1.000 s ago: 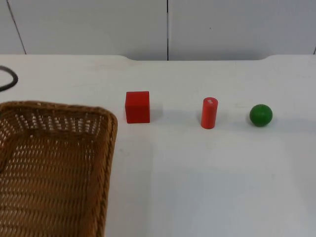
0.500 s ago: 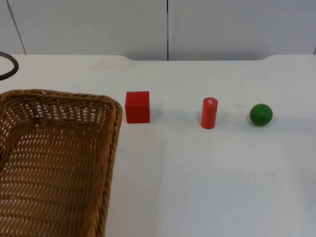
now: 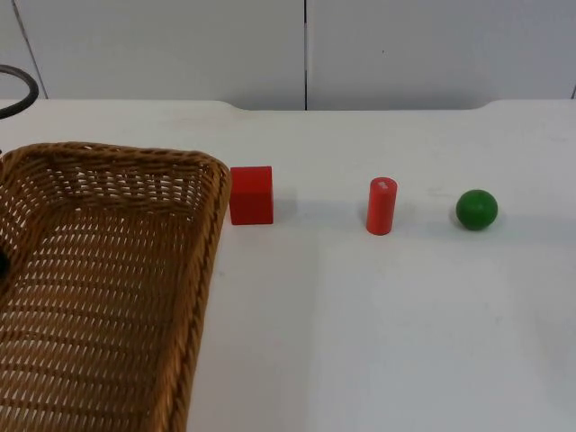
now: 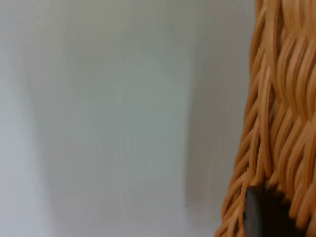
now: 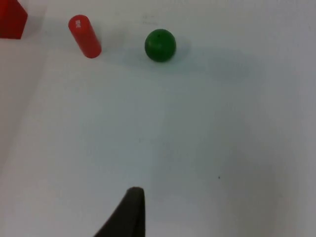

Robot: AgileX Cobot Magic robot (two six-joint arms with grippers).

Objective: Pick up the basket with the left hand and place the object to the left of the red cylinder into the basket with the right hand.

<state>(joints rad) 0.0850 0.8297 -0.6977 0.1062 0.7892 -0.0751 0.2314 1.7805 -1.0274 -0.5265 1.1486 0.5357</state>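
Note:
A brown wicker basket [image 3: 202, 261] takes up the left of the top view, its far right corner just beside the red cube [image 3: 251, 194]. My left gripper [image 4: 261, 212] is shut on the basket's woven rim [image 4: 276, 98], with white table below it. To the cube's right stand the upright red cylinder [image 3: 382, 205] and then a green ball [image 3: 476, 209]. The right wrist view shows the same row from nearer: red cube [image 5: 10, 19], red cylinder [image 5: 85, 36], green ball [image 5: 160, 45]. My right gripper [image 5: 129, 215] hangs over bare table, well short of them.
The white table [image 3: 378, 333] ends at the grey partition wall [image 3: 306, 54] behind the row of objects. A black cable loop [image 3: 18, 94] lies at the far left edge.
The basket has moved up and toward the far side in the top view; its far right corner now reaches the red cube's left edge. Cube, cylinder and ball have stayed put.

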